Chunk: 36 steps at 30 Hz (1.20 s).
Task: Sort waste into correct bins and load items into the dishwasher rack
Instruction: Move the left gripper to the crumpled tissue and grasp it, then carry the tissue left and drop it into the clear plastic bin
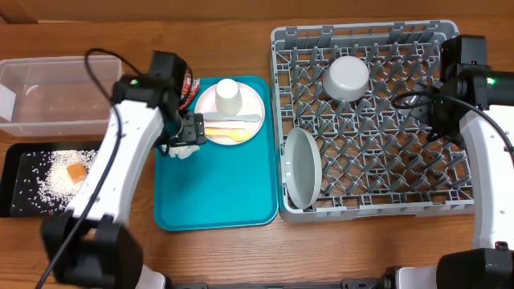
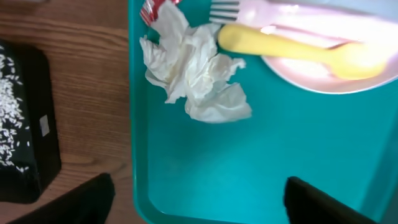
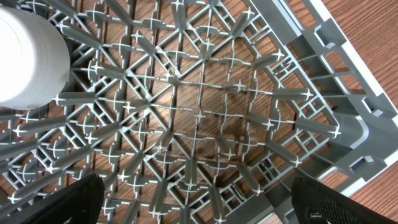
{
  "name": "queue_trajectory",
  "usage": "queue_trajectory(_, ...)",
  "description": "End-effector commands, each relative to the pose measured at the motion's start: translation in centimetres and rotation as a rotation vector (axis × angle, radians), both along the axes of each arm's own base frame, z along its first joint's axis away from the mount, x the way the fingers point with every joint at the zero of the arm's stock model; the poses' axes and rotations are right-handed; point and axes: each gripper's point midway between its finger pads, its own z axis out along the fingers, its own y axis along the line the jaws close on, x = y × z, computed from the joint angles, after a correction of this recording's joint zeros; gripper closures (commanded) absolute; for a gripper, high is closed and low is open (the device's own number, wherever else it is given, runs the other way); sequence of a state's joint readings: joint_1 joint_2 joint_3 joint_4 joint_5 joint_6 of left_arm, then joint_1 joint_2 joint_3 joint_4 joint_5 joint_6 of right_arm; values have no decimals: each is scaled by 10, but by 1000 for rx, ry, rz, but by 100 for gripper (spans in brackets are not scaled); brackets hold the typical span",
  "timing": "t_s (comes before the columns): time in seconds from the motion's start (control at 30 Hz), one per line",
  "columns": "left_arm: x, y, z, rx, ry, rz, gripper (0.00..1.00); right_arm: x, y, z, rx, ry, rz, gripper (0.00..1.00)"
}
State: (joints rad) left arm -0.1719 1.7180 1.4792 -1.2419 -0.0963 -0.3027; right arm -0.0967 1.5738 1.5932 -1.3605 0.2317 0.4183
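A crumpled white napkin [image 2: 196,68] lies at the teal tray's [image 2: 249,168] left edge, a red wrapper [image 2: 152,9] just beyond it. My left gripper [image 2: 202,208] hovers open short of the napkin, with nothing between its fingers. The pale plate [image 1: 241,111] holds a white cup [image 1: 228,95], a white fork [image 2: 227,9] and a yellow spoon [image 2: 292,50]. The dishwasher rack [image 1: 377,136] carries a grey bowl [image 1: 347,76] and a grey plate [image 1: 303,167] on edge. My right gripper [image 3: 199,205] hangs open and empty over the rack's pegs.
A clear tub [image 1: 48,96] stands at the far left. In front of it a black tray [image 1: 20,189] holds rice grains [image 1: 56,181] and an orange cube [image 1: 76,172]. Bare wood shows between the teal tray and the black tray.
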Motion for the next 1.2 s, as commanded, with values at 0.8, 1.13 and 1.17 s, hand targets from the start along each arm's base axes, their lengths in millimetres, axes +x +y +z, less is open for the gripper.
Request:
queue_trajectory(0.8, 11, -13, -103, 92, 252, -255, 82, 3, 0, 5, 0, -21, -1, 0)
queue_trajectory(1.13, 4, -11, -73, 100, 303, -189, 96, 3, 0, 5, 0, -21, -1, 0)
queue_trajectory(1.17, 7, -12, -62, 100, 296, -172, 96, 3, 0, 5, 0, -21, -1, 0)
